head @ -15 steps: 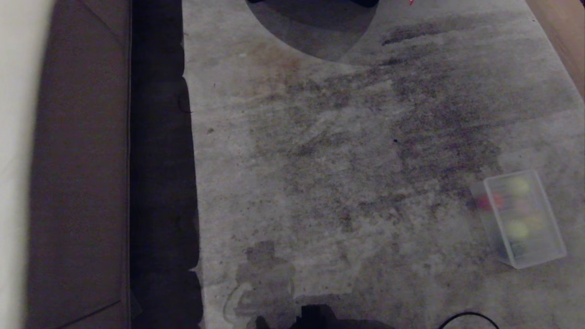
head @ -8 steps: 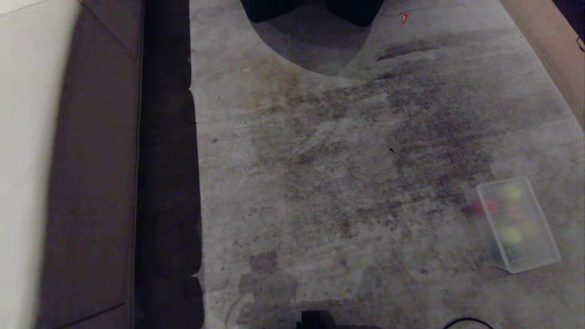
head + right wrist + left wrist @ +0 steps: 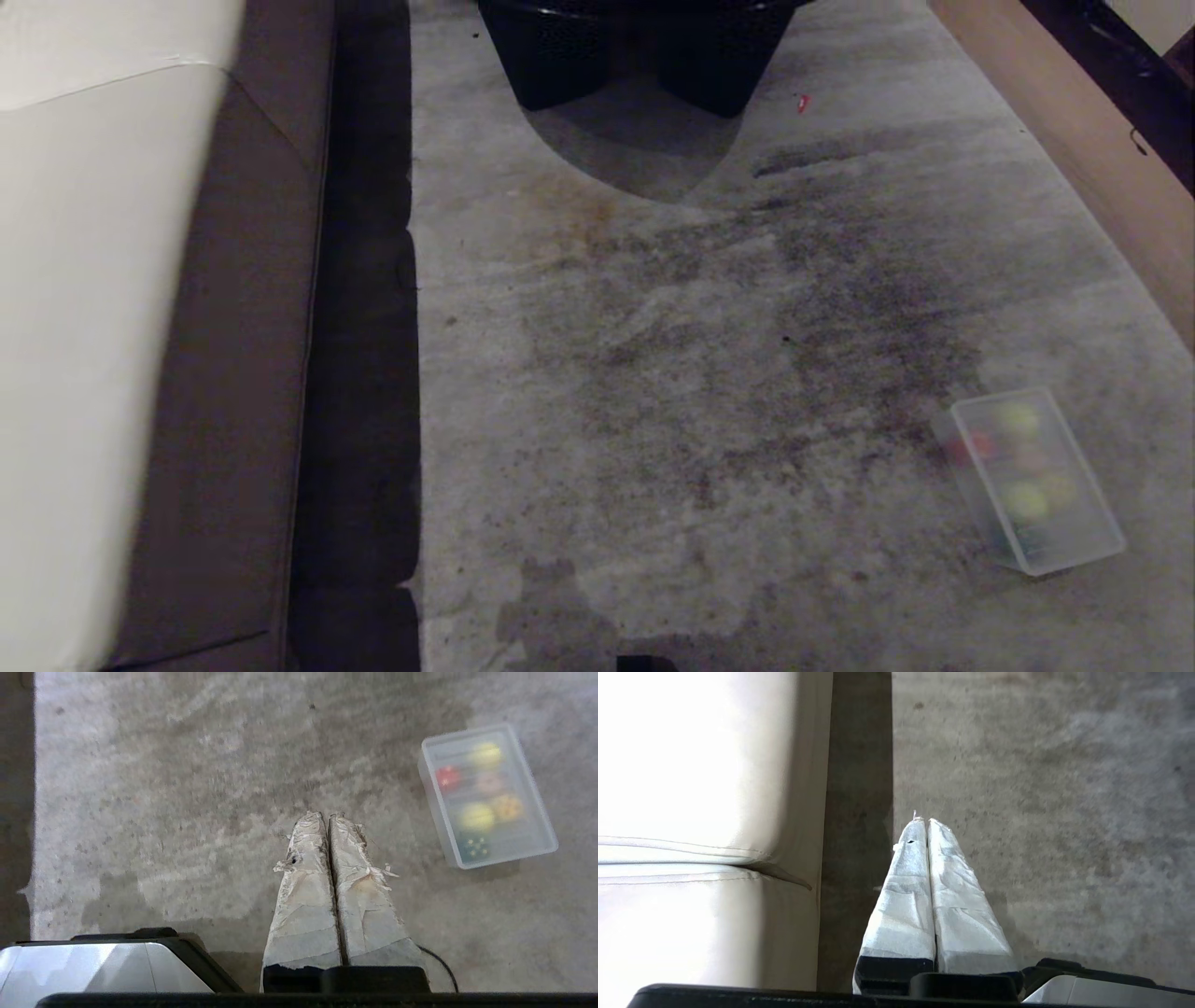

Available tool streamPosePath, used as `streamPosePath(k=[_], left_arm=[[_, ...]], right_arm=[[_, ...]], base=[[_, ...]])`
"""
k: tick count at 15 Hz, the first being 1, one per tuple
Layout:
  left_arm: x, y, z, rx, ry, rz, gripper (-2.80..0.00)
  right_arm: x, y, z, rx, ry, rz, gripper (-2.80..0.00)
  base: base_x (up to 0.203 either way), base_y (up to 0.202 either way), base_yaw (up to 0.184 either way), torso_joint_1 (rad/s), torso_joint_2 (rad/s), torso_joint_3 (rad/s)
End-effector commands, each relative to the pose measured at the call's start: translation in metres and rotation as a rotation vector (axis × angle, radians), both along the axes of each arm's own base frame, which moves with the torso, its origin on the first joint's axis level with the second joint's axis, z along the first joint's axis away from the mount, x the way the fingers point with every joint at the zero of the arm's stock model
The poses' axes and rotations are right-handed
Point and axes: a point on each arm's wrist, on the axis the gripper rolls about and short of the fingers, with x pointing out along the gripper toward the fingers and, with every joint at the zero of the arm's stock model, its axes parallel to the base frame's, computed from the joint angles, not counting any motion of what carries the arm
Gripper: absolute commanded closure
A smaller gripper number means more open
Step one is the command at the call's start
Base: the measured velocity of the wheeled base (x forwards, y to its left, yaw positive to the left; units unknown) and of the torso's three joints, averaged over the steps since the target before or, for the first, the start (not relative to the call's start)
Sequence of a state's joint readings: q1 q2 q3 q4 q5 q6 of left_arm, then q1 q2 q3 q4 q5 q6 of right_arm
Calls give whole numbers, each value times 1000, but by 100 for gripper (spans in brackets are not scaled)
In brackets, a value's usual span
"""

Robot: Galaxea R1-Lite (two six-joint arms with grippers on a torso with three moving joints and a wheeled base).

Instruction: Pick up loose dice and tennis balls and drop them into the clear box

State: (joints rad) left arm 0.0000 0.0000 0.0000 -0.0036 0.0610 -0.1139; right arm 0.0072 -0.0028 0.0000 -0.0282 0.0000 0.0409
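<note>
The head view is dim and grainy, with soft blur throughout. The box at near right is smeared, its contents mere colour blobs. A curved shadow spreads on the carpet below the dark table at far centre. In the left wrist view the sofa glares white, overexposed.

Stained grey carpet beside a pale sofa.
Dark blotches across the middle, a brownish patch toward the far end. Sofa along the left edge, cream cushions over a brown base, a dark gap between it and the carpet. At the far end, a black object with 2 legs; near it a small red speck. Tan board slanting along the right edge.
</note>
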Motion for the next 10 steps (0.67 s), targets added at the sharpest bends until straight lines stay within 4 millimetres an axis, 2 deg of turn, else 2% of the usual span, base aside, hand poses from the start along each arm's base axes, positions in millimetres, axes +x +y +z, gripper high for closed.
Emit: streamPosePath(k=[1, 10], left_arm=[[0, 0, 0, -1, 2, 0, 0], [0, 0, 0, -1, 2, 0, 0]], right_arm=[[1, 0, -3, -1, 13, 0, 0], [1, 0, -3, 0, 13, 0, 0]], base=[[0, 0, 0, 0, 0, 207], [0, 0, 0, 3, 3, 204]])
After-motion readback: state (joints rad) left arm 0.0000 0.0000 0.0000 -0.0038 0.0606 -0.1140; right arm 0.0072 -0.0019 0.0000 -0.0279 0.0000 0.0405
